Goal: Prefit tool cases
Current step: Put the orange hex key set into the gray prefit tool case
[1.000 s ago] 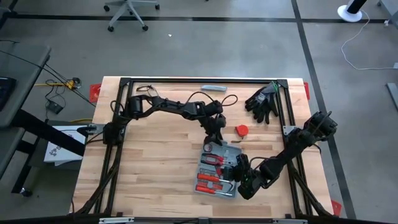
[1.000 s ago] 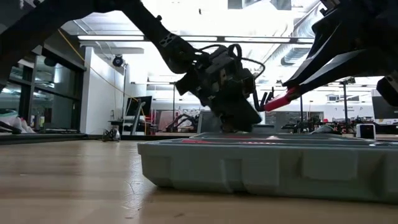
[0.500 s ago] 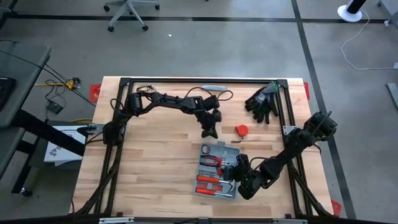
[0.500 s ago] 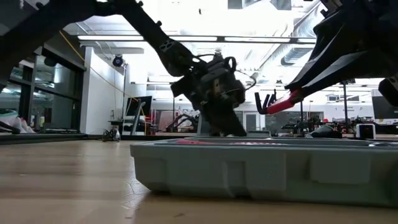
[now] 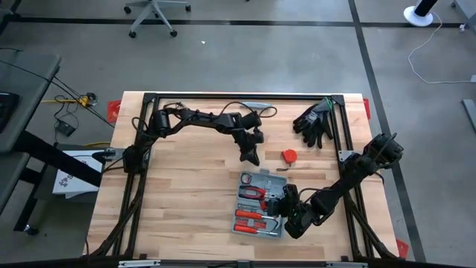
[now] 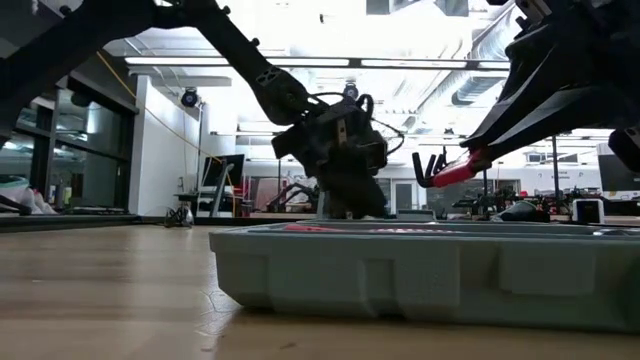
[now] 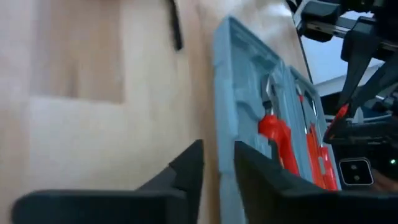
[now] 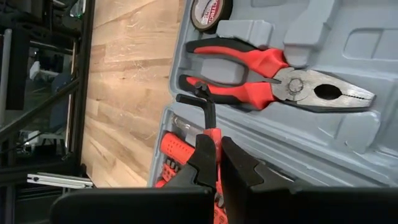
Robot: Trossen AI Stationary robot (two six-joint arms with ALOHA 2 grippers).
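The grey-blue tool case (image 5: 258,205) lies open and flat on the wooden table, right of centre, with red-handled tools in its recesses. My left gripper (image 5: 251,158) hangs just beyond the case's far edge, above the table. Its fingers (image 7: 193,171) stand a little apart with nothing between them. My right gripper (image 5: 286,208) is over the case's right side, shut on a red-handled tool (image 6: 455,168) with a black hooked head. Red-handled pliers (image 8: 273,78) rest in a recess below it. My right gripper pinches the red handle (image 8: 211,134) of the tool between its two fingers, just behind the black hooked head (image 8: 200,102). The fingers slant down from the table's right and lie along the handle. The tool is lifted clear above the case, its head sticking out beyond the fingertips.
Black gloves (image 5: 314,123) lie at the far right, a small red round thing (image 5: 289,155) sits on the table beyond the case, and a slim grey bar (image 5: 255,105) lies at the far edge. A black frame (image 5: 223,95) runs around the table.
My left gripper has drawn back from the case's far edge toward the table's far edge and a little left, rolling slightly. The case has slid a little toward the table's near edge. My right gripper has kept still with its tool.
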